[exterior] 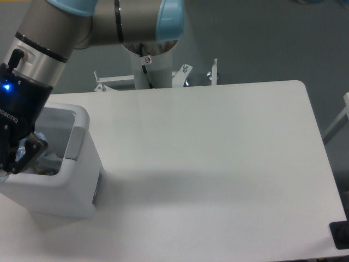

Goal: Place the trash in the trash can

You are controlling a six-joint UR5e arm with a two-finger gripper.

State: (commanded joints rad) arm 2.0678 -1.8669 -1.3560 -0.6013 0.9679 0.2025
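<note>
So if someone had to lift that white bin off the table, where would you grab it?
Probably by the thick rounded rim of the trash can, coming from above on its right side. The rim juts out like a lip there, and that edge is free, while the gripper crowds the left of the opening.

White trash can [60, 188], grey side panel; black claw [19, 155]; white table [218, 164].

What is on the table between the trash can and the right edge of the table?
Nothing: in the fixed camera view, the white table is bare from the trash can to its right edge.
</note>
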